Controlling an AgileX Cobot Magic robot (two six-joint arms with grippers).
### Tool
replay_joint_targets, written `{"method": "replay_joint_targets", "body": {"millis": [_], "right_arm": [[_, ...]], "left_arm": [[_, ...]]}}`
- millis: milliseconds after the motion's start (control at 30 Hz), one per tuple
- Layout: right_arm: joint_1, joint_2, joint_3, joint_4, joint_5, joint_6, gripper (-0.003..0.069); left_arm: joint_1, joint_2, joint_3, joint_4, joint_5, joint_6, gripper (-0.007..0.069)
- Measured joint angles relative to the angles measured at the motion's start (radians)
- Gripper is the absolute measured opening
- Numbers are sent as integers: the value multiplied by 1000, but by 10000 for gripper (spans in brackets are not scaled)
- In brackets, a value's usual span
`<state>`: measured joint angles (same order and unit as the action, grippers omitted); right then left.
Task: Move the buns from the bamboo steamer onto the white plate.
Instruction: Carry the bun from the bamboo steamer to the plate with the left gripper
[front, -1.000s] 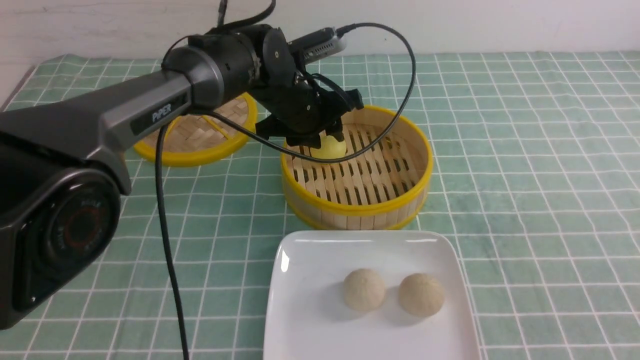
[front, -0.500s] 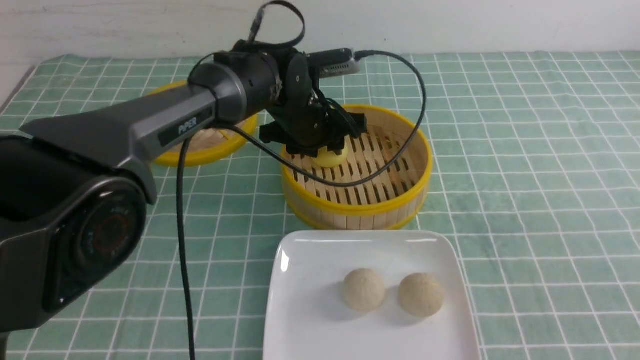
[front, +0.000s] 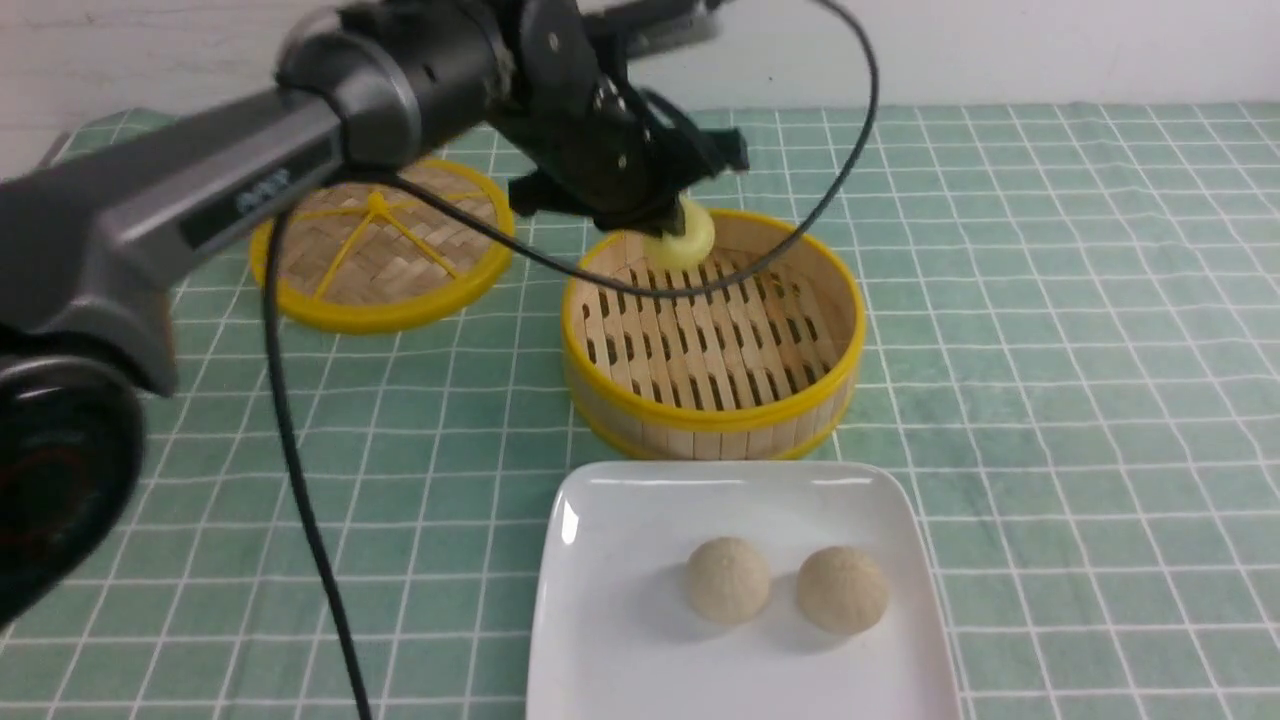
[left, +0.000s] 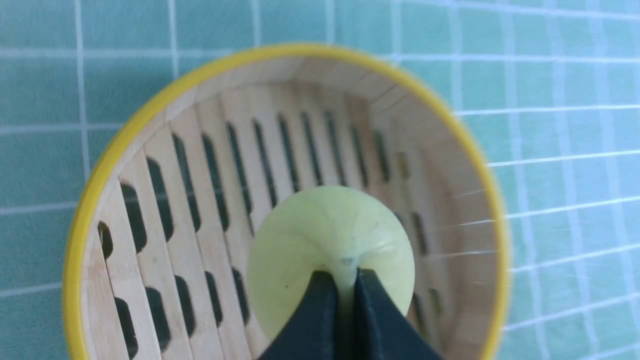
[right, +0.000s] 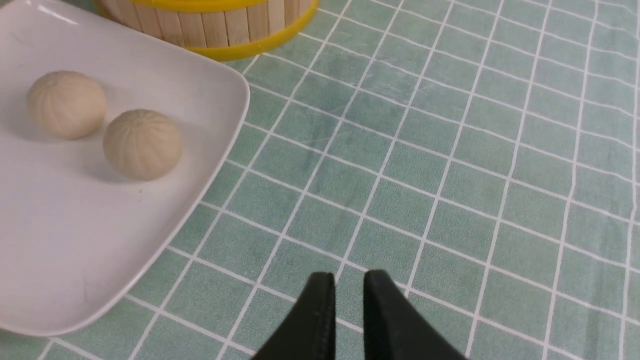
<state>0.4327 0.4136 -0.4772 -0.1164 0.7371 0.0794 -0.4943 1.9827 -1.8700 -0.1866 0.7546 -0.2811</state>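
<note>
- Your left gripper (front: 668, 225) has its fingers pinched tight on the pale yellow bun (front: 684, 247). It holds the bun above the bamboo steamer (front: 700, 420), near the far rim and clear of the slatted floor.
- One beige bun (front: 729, 580) and a second beige bun (front: 842, 589) sit side by side on the white plate (front: 620, 520), just in front of the steamer.
- Your right gripper (right: 345, 287) hangs over the counter (right: 450, 150) in front of the steamer, its fingers almost together and gripping nothing.
- The woven lid (front: 380, 250) lies flat left of the steamer.

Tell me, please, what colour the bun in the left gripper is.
The bun is smooth pale yellow, clearest in the left wrist view.
</note>
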Motion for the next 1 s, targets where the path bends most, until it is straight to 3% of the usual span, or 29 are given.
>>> {"method": "replay_joint_targets", "body": {"millis": [133,333,400,700,1000], "right_arm": [[0,0,0,0,-4,0,118],[0,0,0,0,-6,0,125],[0,0,0,0,-6,0,127],[0,0,0,0,-1,0,135],[0,0,0,0,13,0,143]], "left_arm": [[0,-160,-6,-5,90,88,21],[-7,-264,-2,-42,450,190,22],[-31,-264,32,-53,481,218,22],[-221,-255,364,-20,438,257,24],[-239,-255,589,29,220,218,26]]}}
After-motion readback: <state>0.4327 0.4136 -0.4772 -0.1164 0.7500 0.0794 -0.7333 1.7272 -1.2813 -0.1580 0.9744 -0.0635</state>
